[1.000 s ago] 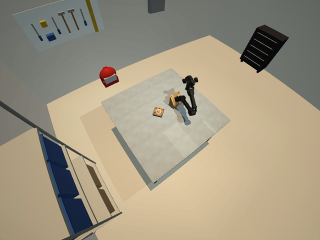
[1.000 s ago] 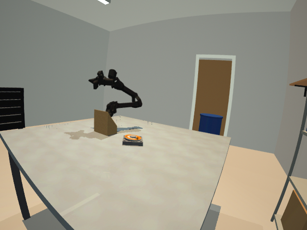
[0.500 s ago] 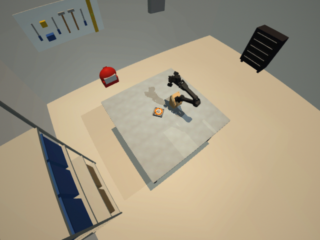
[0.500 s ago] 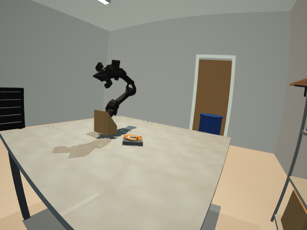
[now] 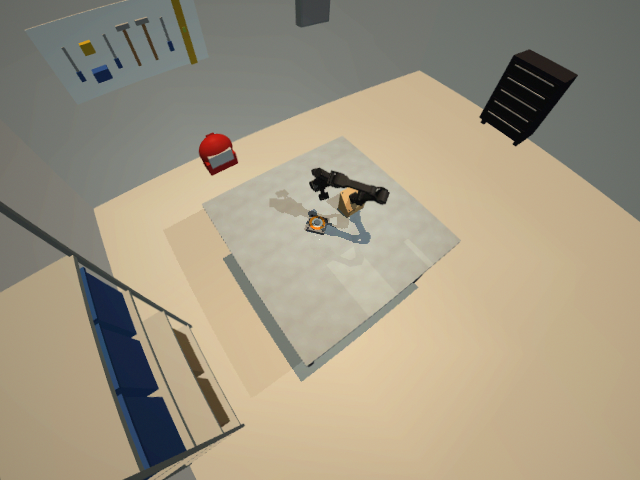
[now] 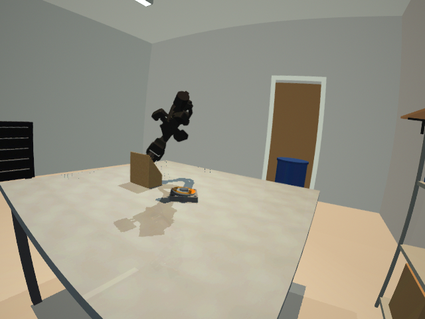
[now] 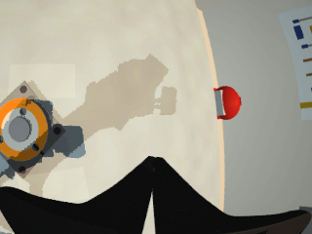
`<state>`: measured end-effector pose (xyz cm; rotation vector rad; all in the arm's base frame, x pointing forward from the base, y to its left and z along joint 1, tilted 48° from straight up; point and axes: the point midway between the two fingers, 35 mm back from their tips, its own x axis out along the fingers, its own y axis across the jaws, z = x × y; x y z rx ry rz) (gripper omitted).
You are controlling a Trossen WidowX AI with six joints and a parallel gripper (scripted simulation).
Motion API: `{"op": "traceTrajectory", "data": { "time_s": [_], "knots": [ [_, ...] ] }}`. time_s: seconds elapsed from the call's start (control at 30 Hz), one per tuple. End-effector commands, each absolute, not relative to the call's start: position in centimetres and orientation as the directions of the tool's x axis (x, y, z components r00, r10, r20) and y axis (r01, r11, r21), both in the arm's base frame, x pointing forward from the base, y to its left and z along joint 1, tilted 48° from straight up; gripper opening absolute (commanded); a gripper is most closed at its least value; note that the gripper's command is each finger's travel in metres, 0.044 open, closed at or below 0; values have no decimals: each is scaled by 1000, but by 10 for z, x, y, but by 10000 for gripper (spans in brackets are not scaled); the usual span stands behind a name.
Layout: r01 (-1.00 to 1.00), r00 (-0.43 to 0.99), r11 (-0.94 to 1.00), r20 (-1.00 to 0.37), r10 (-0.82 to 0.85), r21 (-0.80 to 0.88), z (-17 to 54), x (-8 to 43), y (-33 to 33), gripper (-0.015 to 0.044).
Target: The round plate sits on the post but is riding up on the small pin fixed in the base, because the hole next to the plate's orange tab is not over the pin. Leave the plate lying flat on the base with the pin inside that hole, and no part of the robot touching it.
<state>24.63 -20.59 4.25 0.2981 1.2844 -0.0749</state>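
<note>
Overhead, the black six-joint arm [image 5: 356,188] stretches from its mount by the tan wedge-shaped block [image 5: 349,202] toward the far left, folded at the elbow, with the pincer [image 5: 322,195] held above the pale mottled desk [image 5: 289,289]. The round orange plate with a grey centre [image 5: 316,223] sits on its dark square base [image 5: 310,229] just near-left of the block, well apart from the pincer. A red rounded object [image 5: 217,152] lies on the floor beyond the desk's far-left edge.

From the side, the arm [image 6: 170,125] rises steeply from behind the tan block [image 6: 144,169], its upper links bunched high above the desk [image 6: 206,240]. The orange plate [image 6: 184,190] rests on the base [image 6: 183,198] just right of and nearer than the block, with nothing of the robot touching it; whether it lies tilted is too small to tell.

At the wrist, the pincer [image 7: 151,185] points down at the desk [image 7: 117,26], its two dark fingers pressed together with nothing between them. The plate [image 7: 21,129] shows at the left edge, its holes visible, the base [image 7: 49,136] beneath it. The red object [image 7: 226,101] sits past the desk's right rim.
</note>
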Motion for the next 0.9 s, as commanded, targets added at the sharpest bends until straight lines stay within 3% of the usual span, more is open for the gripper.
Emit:
{"op": "traceTrajectory", "data": {
  "time_s": [0.0, 0.2, 0.37, 0.87],
  "knots": [
    [146, 261, 942, -930, 258, 302, 33, 271, -172, 0],
    [-25, 113, 806, -800, 590, 591, 14, 322, -71, 0],
    [-12, 25, 683, -682, 730, 730, 8, 340, -24, 0],
    [-10, 21, 674, -674, 739, 738, -27, 343, 7, 0]
  ]
}}
